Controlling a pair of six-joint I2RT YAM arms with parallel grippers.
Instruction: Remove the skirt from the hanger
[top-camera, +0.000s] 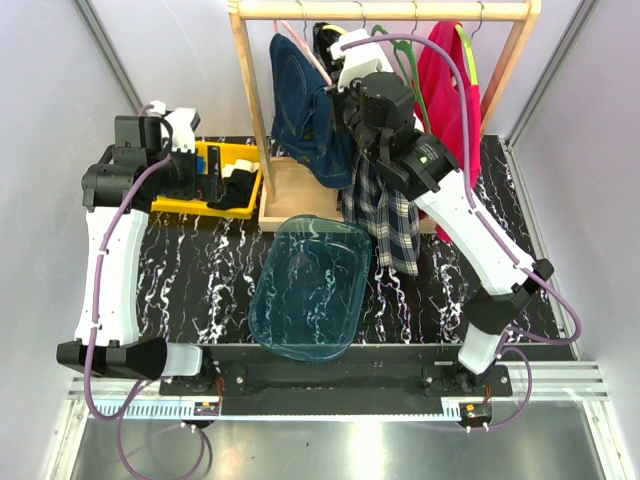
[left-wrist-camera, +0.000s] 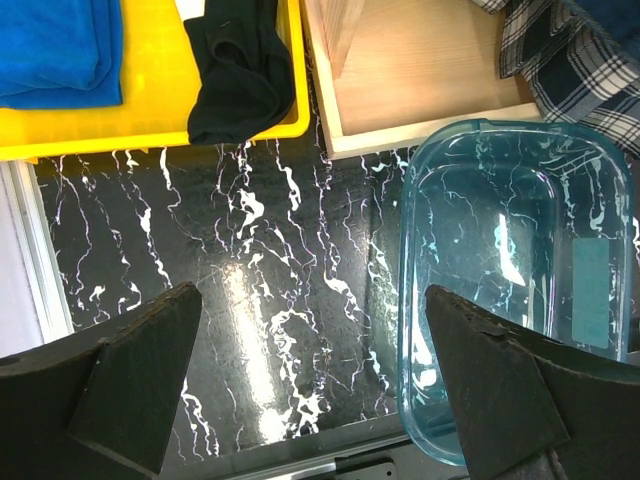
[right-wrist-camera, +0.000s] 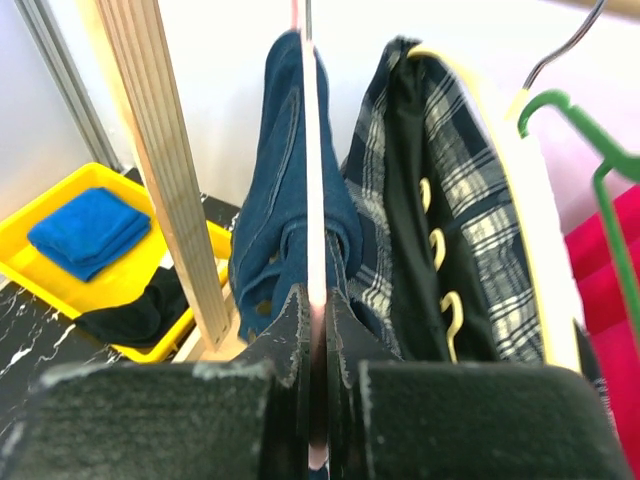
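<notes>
A blue denim skirt hangs on a thin pink hanger at the left end of the wooden rack's rail. In the right wrist view the skirt drapes on both sides of the hanger. My right gripper is shut on the lower part of the pink hanger, just below the skirt's folded top. In the top view the right gripper is pressed against the skirt. My left gripper is open and empty above the black marble table; in the top view it is near the yellow tray.
A plaid shirt on a cream hanger and a red garment hang right of the skirt; a green hanger is between them. A clear blue bin lies before the rack's base. The yellow tray holds blue and black cloths.
</notes>
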